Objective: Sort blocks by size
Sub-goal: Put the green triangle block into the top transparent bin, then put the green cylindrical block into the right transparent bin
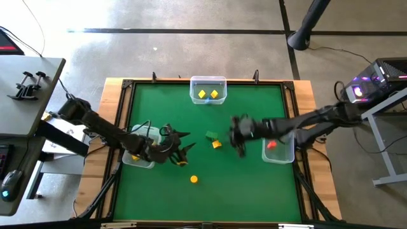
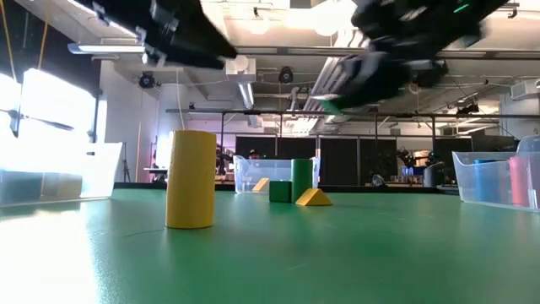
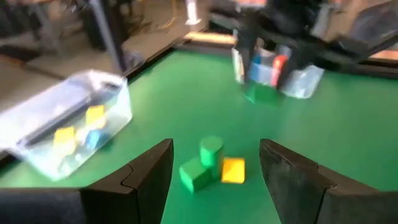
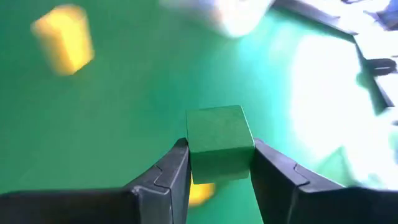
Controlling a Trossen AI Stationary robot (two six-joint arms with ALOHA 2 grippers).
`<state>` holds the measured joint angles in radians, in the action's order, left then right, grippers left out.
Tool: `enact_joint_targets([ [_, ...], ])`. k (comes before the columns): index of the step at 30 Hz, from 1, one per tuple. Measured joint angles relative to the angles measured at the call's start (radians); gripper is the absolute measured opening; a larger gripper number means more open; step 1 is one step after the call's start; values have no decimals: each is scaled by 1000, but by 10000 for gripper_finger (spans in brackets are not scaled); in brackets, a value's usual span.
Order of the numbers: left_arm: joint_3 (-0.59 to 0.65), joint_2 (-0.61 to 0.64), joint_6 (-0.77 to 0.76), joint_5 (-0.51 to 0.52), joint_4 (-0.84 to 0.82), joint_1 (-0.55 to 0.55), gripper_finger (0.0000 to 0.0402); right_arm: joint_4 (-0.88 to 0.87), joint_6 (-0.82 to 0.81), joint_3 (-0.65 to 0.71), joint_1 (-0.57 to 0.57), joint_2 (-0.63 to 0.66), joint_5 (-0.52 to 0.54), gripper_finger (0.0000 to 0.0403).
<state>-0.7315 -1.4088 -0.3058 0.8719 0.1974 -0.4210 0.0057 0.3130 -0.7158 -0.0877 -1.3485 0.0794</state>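
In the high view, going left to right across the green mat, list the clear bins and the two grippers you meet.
Left bin → left gripper, open → far-edge bin holding yellow blocks → right gripper, shut on a green block → right bin.

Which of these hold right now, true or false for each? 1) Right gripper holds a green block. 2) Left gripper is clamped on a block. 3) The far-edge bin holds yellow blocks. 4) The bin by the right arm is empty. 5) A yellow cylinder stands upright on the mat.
1) True. The right gripper is shut on a green block.
2) False. The left gripper is open, nothing between its fingers.
3) True. The far-edge bin holds two yellow blocks.
4) False. The right-side bin holds a red piece.
5) True. The yellow cylinder stands upright on the green mat.
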Motion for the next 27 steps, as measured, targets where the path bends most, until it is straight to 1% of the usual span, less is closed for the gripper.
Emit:
enact_joint_targets([
  [3, 1, -2, -110, 6, -99, 0, 223, 192, -15, -16, 186, -77, -101, 129],
  [5, 1, -17, -172, 7, -134, 5, 223, 234, -39, -60, 286, -147, -127, 129],
  [7, 1, -30, -209, 6, -169, 8, 223, 231, -42, -133, 367, -227, -144, 129],
  [9, 1, -53, -230, 13, -163, 14, 223, 194, -23, -216, 429, -313, -157, 129],
  [12, 2, -91, -233, 18, -143, 28, 223, 103, 15, -366, 498, -437, -159, 129],
  [15, 1, -131, -234, 16, -112, 42, 223, 7, 7, -518, 553, -534, -159, 134],
  [17, 0, -163, -234, -5, -80, 52, 223, -65, -43, -599, 583, -583, -159, 160],
  [19, 2, -192, -241, -20, -66, 59, 223, -126, -106, -670, 610, -623, -159, 198],
  [22, 1, -235, -243, -42, -30, 68, 223, -235, -127, -750, 647, -653, -159, 247],
  [24, 1, -266, -244, -57, 21, 70, 223, -286, -133, -779, 670, -654, -159, 265],
  [27, 2, -299, -244, -64, 47, 74, 223, -343, -128, -794, 694, -639, -158, 274],
])
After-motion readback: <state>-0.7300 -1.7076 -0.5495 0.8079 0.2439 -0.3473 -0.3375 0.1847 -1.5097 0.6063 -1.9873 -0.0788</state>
